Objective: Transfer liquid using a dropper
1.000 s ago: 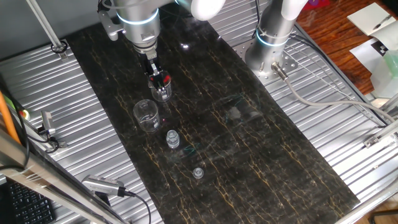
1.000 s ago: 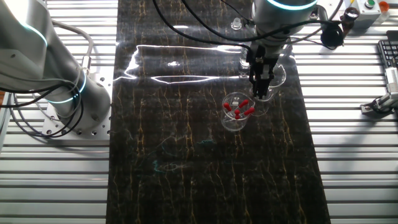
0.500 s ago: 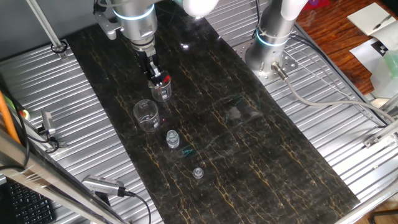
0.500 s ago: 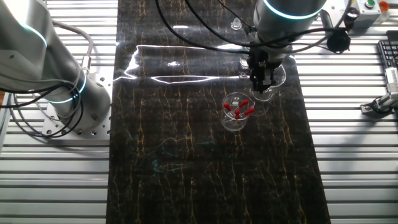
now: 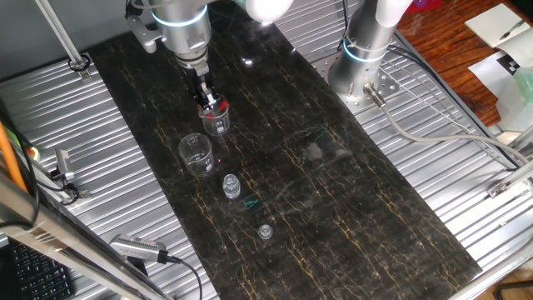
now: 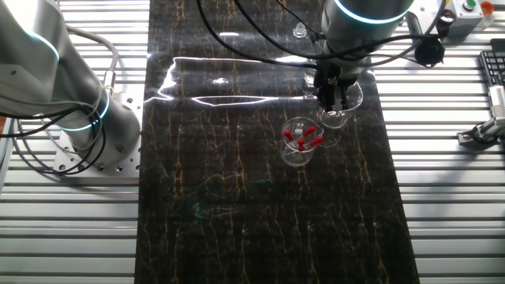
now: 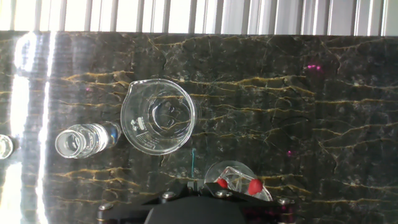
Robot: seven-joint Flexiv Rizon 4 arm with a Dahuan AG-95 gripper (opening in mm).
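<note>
My gripper [image 5: 205, 97] hangs over the dark mat, just above and beside the small clear beaker with red at its top [image 5: 217, 121]. In the hand view the jaws [image 7: 194, 185] are closed on the dropper [image 7: 194, 163], a very slim teal tube pointing down between the large empty beaker [image 7: 158, 116] and the small beaker [image 7: 239, 179]. In the other fixed view the gripper [image 6: 332, 104] stands in front of the large beaker [image 6: 347, 118], with the small beaker [image 6: 299, 142] close by. The dropper is too thin to make out in either fixed view.
A small ribbed vial [image 5: 231, 186] stands beyond the large beaker [image 5: 196, 154], and it also shows in the hand view [image 7: 78, 142]. A small clear cap [image 5: 265, 231] lies further along. A second arm's base [image 5: 363, 62] stands on the ribbed metal table beside the mat.
My gripper has closed just above the small beaker with red at its top and now holds still. The vessels have not moved.
</note>
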